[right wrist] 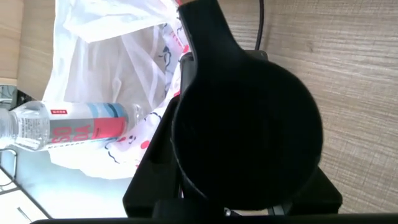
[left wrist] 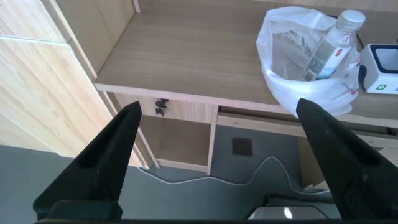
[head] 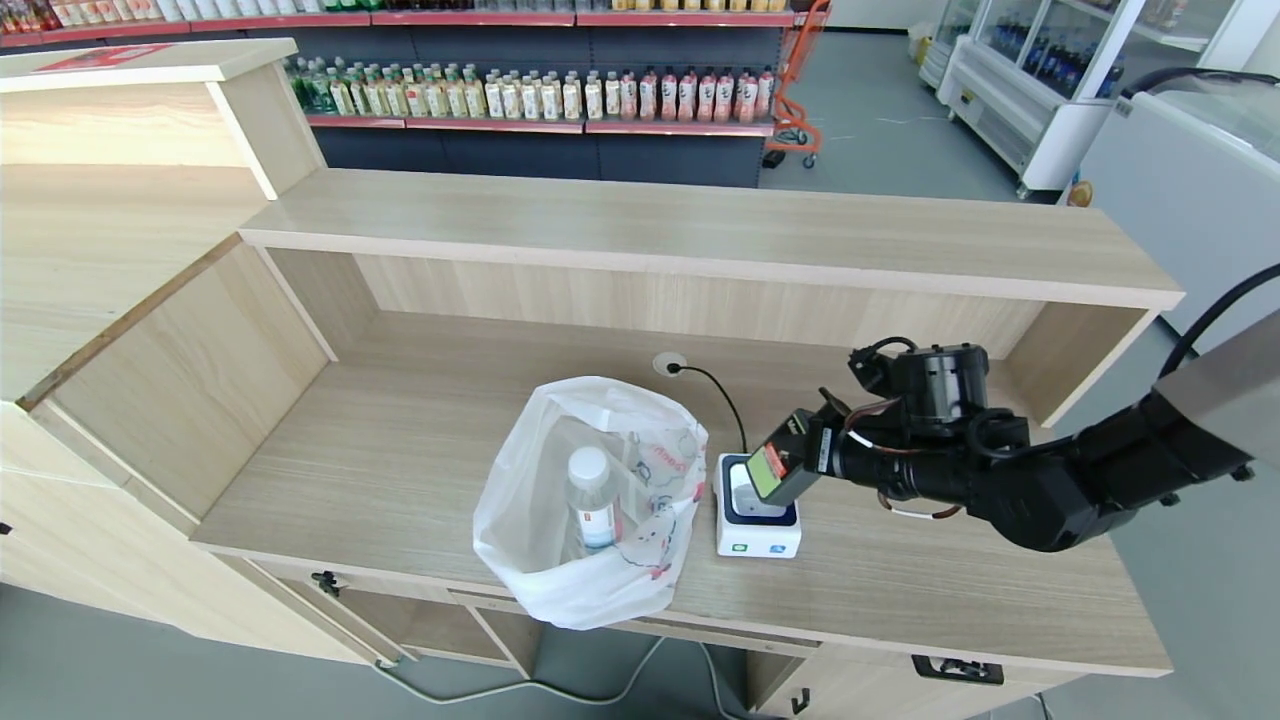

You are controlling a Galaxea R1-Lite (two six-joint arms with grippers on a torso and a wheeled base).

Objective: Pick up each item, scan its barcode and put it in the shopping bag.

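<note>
A white plastic shopping bag stands open near the counter's front edge, and a clear water bottle with a red and blue label stands upright in it. Just right of the bag sits a white scanner. My right gripper is shut on a dark item with a green and red face, held just above the scanner. In the right wrist view that item's black round end hides the fingers, with the bag and bottle beyond. My left gripper hangs open in front of the counter, left of the bag.
The scanner's black cable runs back to a hole in the wooden counter. A raised shelf and side walls close in the counter at the back and left. Store shelves with bottles and freezers stand behind.
</note>
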